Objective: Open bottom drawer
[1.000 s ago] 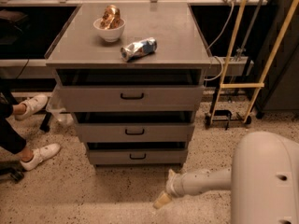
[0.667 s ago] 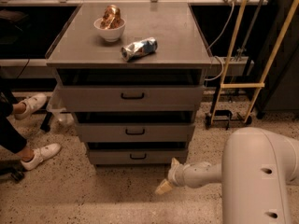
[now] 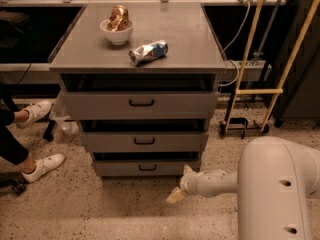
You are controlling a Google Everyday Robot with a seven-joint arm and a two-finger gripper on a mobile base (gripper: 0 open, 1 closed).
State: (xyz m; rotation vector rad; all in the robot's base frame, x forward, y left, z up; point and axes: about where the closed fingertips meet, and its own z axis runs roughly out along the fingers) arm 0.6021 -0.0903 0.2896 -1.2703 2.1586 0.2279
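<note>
STEP: approach, handle not yet grasped | TARGET: short grey metal bottom drawer, lowest in the grey cabinet, appears closed, small black loop handle at its centre | GRIPPER: cream-tipped gripper low near the speckled floor, just below and right of the drawer front; gripper fully open | NEXT: likely needs to move up and left to the handle, then pull outward

White bowl beside crumpled silver packet on cabinet top; white sneakers at left.

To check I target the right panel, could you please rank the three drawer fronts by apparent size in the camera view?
Largest first: top drawer, middle drawer, bottom drawer. The tool hangs near the floor, right of it.
</note>
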